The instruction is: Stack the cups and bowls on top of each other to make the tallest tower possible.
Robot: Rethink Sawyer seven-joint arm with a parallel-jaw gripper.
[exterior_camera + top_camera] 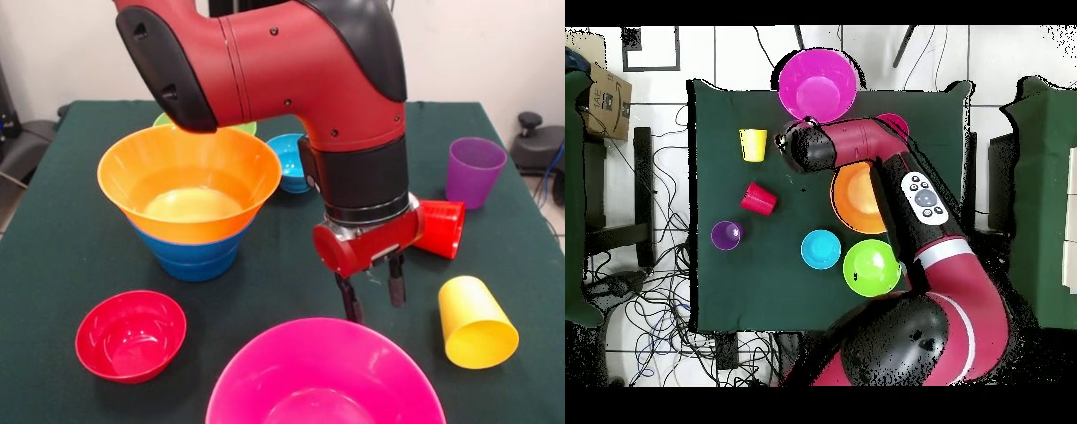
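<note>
Claw: we see its fingers apart, holding nothing, just behind the pink bowl
Tower: orange bowl nested on blue, left on the counter
Bowls: we count six visible
Cups: three; red one and yellow one lying down, purple one upright

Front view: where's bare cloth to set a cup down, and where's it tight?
Bare cloth lies left of the orange bowl, above the small red bowl, and along the right edge between the purple cup and the yellow cup. It is crowded around the gripper, between the pink bowl, the red cup and the yellow cup.
</note>
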